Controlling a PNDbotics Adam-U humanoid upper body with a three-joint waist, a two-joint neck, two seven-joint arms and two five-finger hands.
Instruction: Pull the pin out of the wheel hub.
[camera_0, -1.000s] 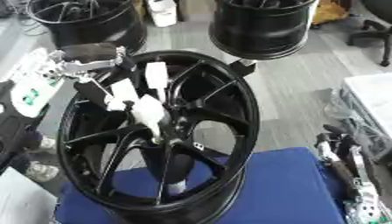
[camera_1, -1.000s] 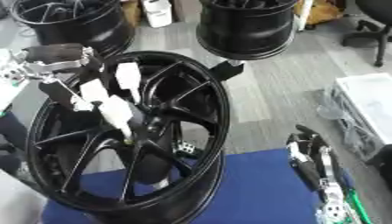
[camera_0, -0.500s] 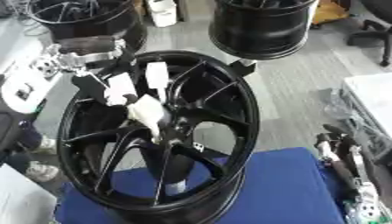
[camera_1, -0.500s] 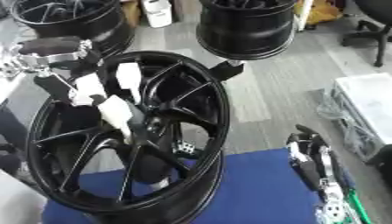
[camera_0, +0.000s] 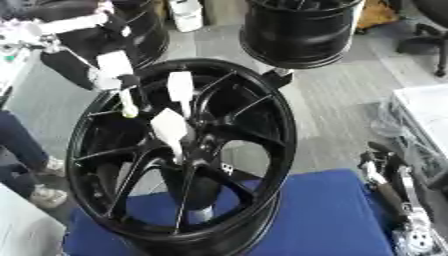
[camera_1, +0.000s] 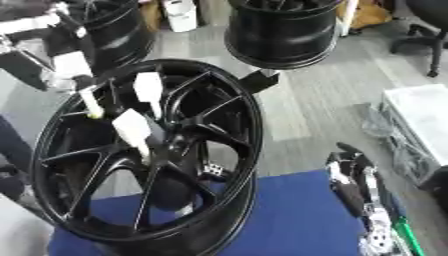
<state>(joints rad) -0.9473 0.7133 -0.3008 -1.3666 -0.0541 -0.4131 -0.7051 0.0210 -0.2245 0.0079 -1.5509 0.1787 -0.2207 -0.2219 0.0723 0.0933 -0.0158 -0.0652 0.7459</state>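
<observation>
The left hand (camera_0: 131, 85) shows above the rim of the black wheel (camera_0: 271, 150): a white block-headed pin in its fingers (camera_0: 179, 87), thin black links between them, and the pin's stem ending in a pale, yellowish tip. Behind it the wrist is black with a silvery-white band. The right hand (camera_1: 354, 185), just right of the wheel's lower rim, is black with silver-grey strips along its length and small silver fittings near its base, beside a thin green strip.

Glossy black metal wheel hub (camera_0: 184, 165) at frame centre, resting on matt blue cloth (camera_0: 324, 215) at the bottom; smooth white plastic-looking blocks (camera_0: 171, 130) against the spokes.
</observation>
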